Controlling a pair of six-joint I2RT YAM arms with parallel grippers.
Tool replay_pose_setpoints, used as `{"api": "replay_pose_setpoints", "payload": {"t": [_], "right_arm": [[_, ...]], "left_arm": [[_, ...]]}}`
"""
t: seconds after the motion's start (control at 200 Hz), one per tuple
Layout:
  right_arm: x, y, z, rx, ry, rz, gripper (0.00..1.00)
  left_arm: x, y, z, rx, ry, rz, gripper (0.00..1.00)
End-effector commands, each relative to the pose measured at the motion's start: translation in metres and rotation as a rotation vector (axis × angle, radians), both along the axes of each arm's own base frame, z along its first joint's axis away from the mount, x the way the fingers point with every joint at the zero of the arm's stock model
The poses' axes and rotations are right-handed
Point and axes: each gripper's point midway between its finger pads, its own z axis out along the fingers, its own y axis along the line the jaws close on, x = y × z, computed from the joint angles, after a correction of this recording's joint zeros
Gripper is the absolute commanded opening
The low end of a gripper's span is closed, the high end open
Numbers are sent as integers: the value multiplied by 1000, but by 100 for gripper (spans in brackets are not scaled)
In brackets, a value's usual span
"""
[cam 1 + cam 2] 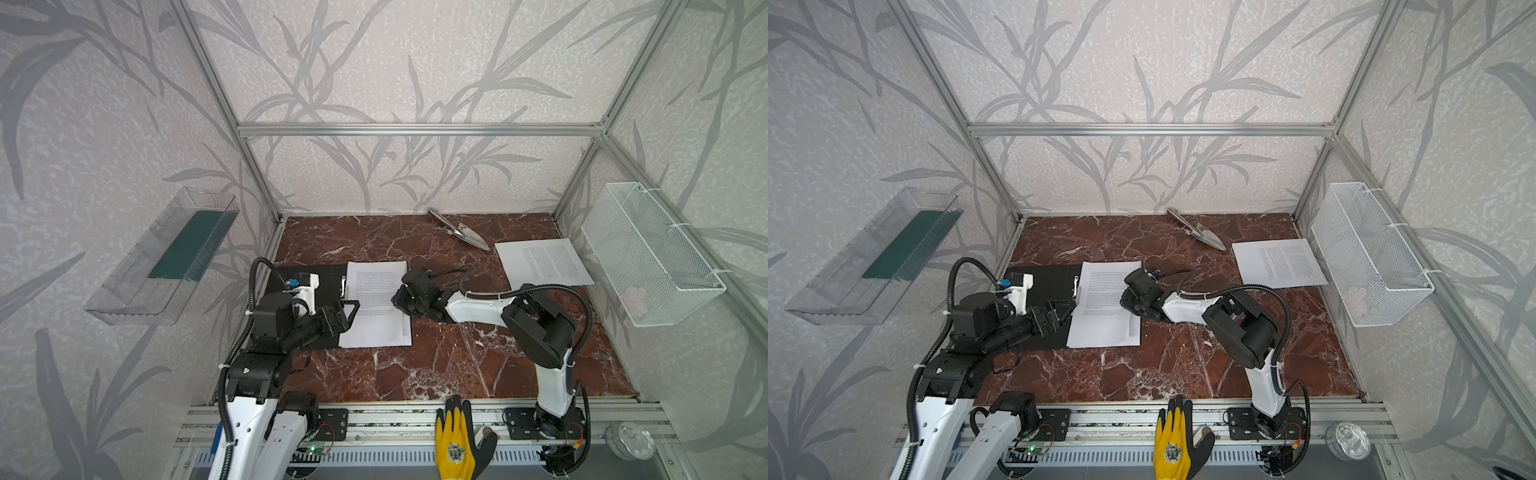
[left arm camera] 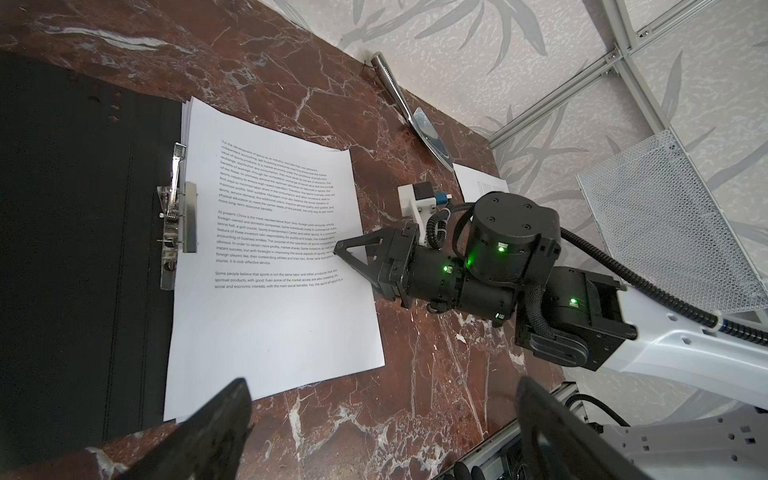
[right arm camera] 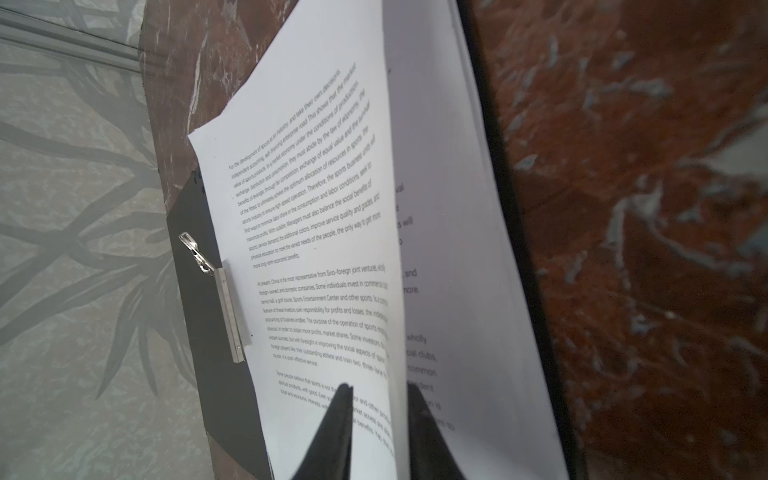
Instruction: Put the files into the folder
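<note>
White sheet is lying on the folder; your right gripper is straddling its edge, slightly parted, left gripper spread: retreat level.

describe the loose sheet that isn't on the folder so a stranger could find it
Start at the white wire basket on the right wall. On the marble table beside it lies a single printed sheet. Unlike the stack on the black folder, it lies alone.

a shiny metal garden trowel lies upper centre on the red-brown marble tabletop; a clear plastic wall bin hangs at left, a white wire mesh basket at right, and a yellow-and-black work glove lies bottom centre.
</note>
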Motion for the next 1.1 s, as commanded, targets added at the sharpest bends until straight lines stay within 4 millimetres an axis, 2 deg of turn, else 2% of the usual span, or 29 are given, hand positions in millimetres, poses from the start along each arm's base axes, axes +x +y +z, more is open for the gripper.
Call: {"api": "replay_pose_setpoints", "payload": {"t": [0.0,0.31,0.505,0.595,0.65,0.78,0.94,0.98,1.01,1.095], "right_arm": [[10,7,8,13,-30,17,24],[12,10,1,-14,-20,54,29],[13,4,10,-31,-42,60,48],[15,-3,15,-68,-54,69,60],[17,-9,19,-97,-61,84,64],[23,-38,31,-182,-98,95,80],[25,-87,72,-342,-223,122,100],[22,-96,80,-372,-251,150,99],[19,-103,95,-379,-289,166,99],[6,-116,109,-421,-342,252,99]], "left_arm": [[0,0,-1,6,-14,-9,99],[1,2,-1,12,-9,2,99],[6,8,-5,14,12,37,99],[8,8,-8,8,36,41,99],[11,8,-10,-3,48,47,99],[27,10,-18,-69,79,109,99],[55,14,-45,-143,133,199,99],[62,17,-53,-137,156,230,99],[67,19,-59,-135,166,252,99],[82,25,-76,-138,189,317,99]]}}
